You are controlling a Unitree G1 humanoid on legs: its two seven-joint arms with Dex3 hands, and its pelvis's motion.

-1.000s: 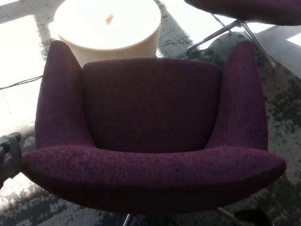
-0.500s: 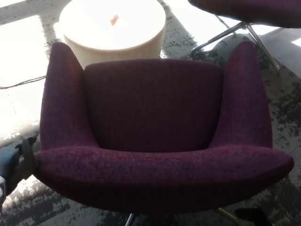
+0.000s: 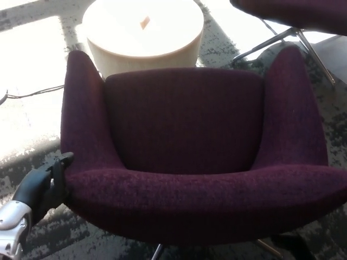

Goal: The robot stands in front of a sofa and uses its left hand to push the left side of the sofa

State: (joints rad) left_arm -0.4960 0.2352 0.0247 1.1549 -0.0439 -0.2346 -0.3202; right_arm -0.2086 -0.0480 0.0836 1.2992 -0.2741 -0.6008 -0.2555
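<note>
there is one view only, from the robot's head, looking steeply down and forward from close above the purple sofa (image 3: 184, 151), which fills most of the frame with its near edge toward the bottom. past its far side the view takes in a round pale table (image 3: 143, 32) at the top and the patterned carpet (image 3: 38, 162) at left, while the left hand (image 3: 46, 187) enters at the lower left corner.

Matt woven-cloth sofa (image 3: 184, 135), smooth table (image 3: 143, 32)
</note>
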